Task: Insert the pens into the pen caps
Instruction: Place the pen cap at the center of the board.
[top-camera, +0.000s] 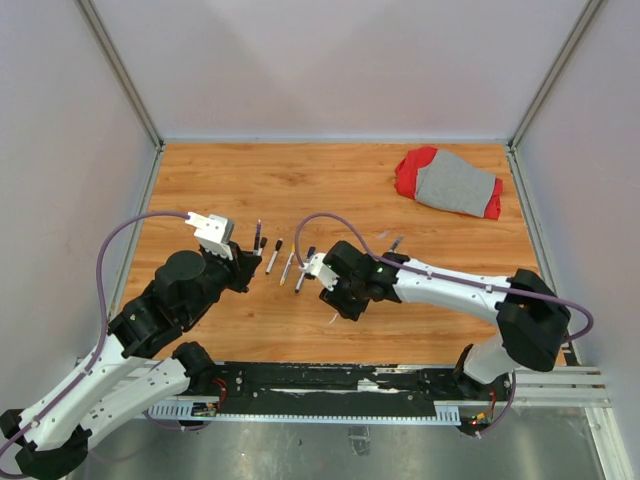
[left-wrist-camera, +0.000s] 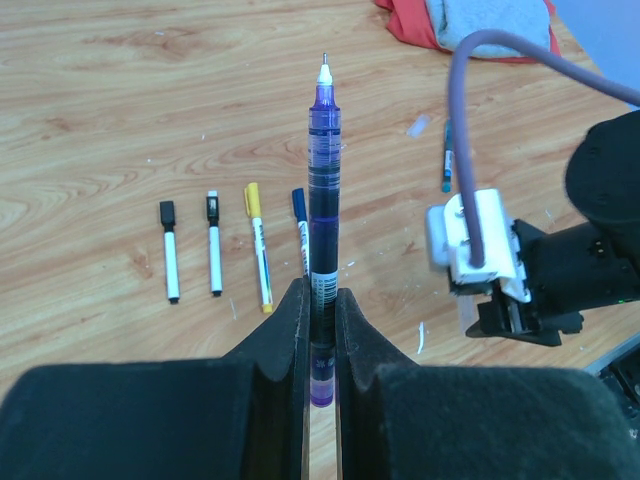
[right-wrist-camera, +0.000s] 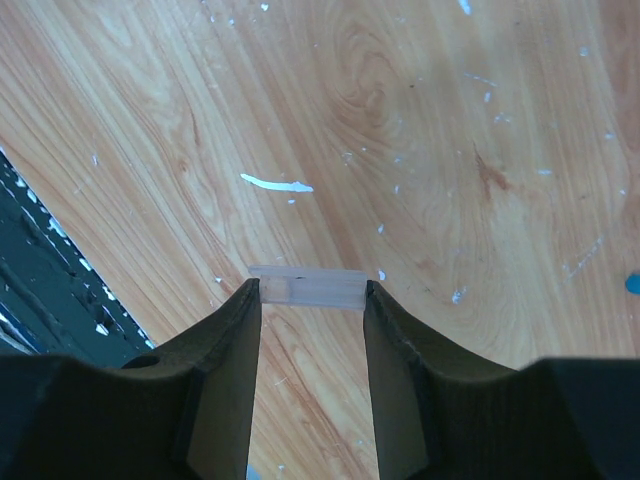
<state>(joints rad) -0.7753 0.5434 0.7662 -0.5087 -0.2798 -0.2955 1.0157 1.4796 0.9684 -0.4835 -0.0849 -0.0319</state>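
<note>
Left pincer (left-wrist-camera: 320, 300): clamped on purple pen (left-wrist-camera: 322, 190), tip pointing straight ahead. Just left of it, row of four pens (left-wrist-camera: 213, 255) on the wood; teal pen (left-wrist-camera: 446, 160) ahead right. Right pincer (right-wrist-camera: 308, 300): gripping clear cap (right-wrist-camera: 305, 289) crosswise between fingertips. Cloth (top-camera: 450, 183) far beyond.

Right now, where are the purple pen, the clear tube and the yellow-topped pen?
purple pen (left-wrist-camera: 323, 190): left wrist view, barrel.
clear tube (right-wrist-camera: 305, 288): right wrist view, middle.
yellow-topped pen (left-wrist-camera: 260, 252): left wrist view, white barrel.
</note>
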